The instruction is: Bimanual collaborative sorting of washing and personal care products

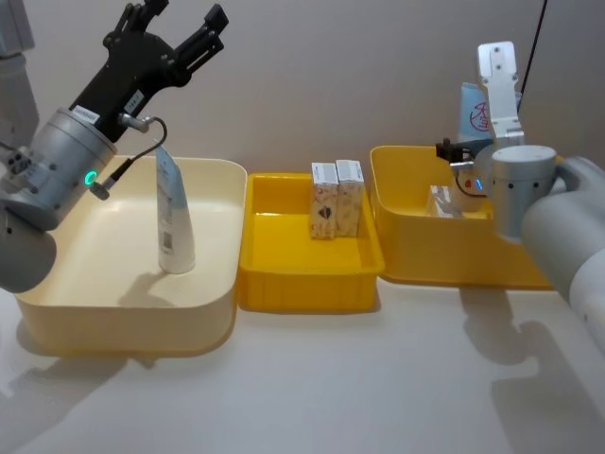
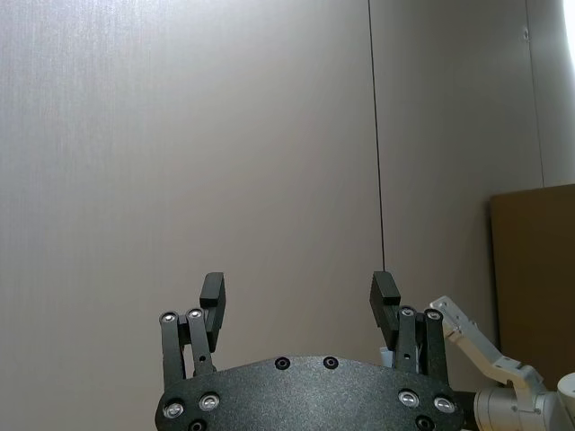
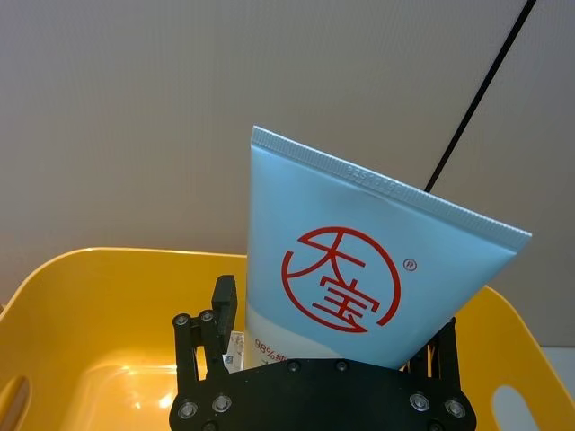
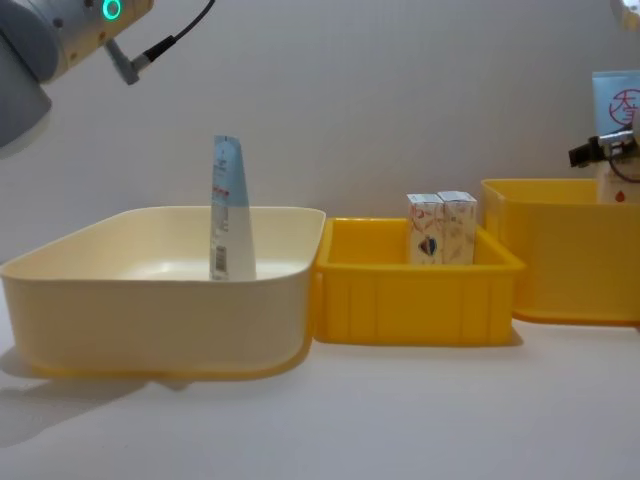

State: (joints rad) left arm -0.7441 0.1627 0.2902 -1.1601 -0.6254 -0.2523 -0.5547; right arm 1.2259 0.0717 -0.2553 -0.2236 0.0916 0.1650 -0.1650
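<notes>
Bright even light; soft shadows on table point(image 1: 397, 378); sharp focus.

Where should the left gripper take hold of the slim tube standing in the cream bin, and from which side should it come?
Probably from above, at the upper part of the slim tube. It stands upright on its cap in the cream bin, flat crimped end up, so the walls hinder a low side approach. The left gripper, open, is raised above it.
</notes>
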